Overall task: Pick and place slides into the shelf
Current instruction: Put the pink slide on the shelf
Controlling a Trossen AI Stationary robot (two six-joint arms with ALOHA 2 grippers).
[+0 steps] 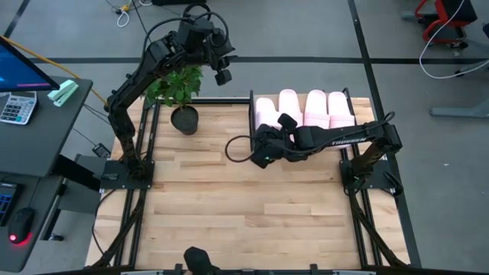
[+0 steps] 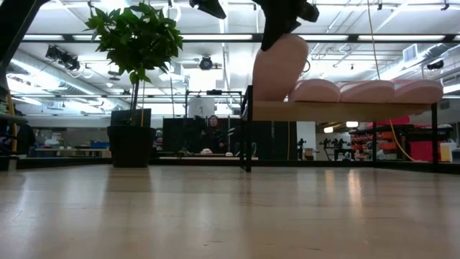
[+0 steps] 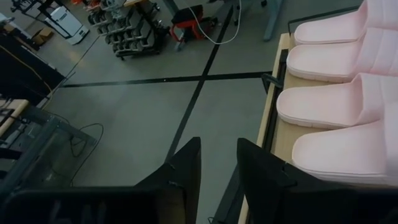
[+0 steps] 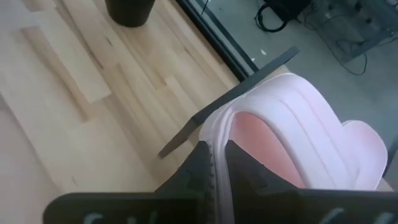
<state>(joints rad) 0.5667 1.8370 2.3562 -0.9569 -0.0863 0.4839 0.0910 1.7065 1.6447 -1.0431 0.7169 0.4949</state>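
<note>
Pinching the leftmost slide (image 4: 292, 130) by its rim, the right gripper (image 4: 217, 155) tips it up at the shelf's (image 1: 251, 114) left end. Three slides lie flat to its right. The left gripper (image 3: 217, 168), slightly spread, waits far-left.

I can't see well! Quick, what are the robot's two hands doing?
Left gripper: open, holding nothing, raised behind the plant.
Right gripper: shut on a pink slide at the shelf.

Two dark jointed arms; black cables; white lettering on the right arm (image 1: 336, 140).
</note>
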